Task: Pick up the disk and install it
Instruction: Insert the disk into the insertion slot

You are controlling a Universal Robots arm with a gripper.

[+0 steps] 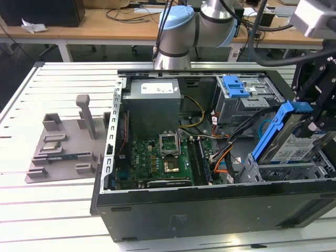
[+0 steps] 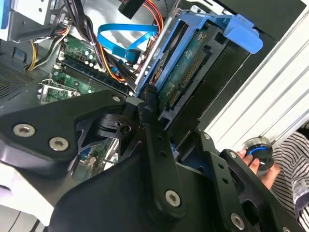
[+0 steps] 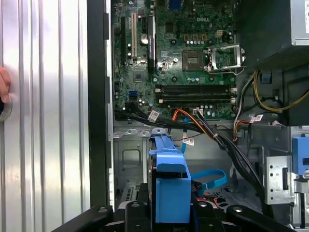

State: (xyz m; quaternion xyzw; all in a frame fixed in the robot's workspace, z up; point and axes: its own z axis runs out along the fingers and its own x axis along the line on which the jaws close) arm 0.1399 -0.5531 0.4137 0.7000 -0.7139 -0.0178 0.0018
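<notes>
One disk (image 1: 289, 144), grasped by the jaws at the exterior view's right, over one open computer case (image 1: 184, 215); slatted worktop (image 1: 47, 210), desks (image 1: 105, 23) behind.

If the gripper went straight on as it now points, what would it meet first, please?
Probably the grey drive bay ahead, touched first by the disk it holds; depth is unclear.

Cable bundle (image 3: 227, 145) just beside the disk (image 3: 171, 188)

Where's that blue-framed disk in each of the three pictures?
Exterior view: the disk is tilted inside the case, at the exterior view's right.
Second wrist view: the disk, circuit side showing.
First wrist view: the disk, edge-on.
Shared landmark: the green motherboard.
</notes>
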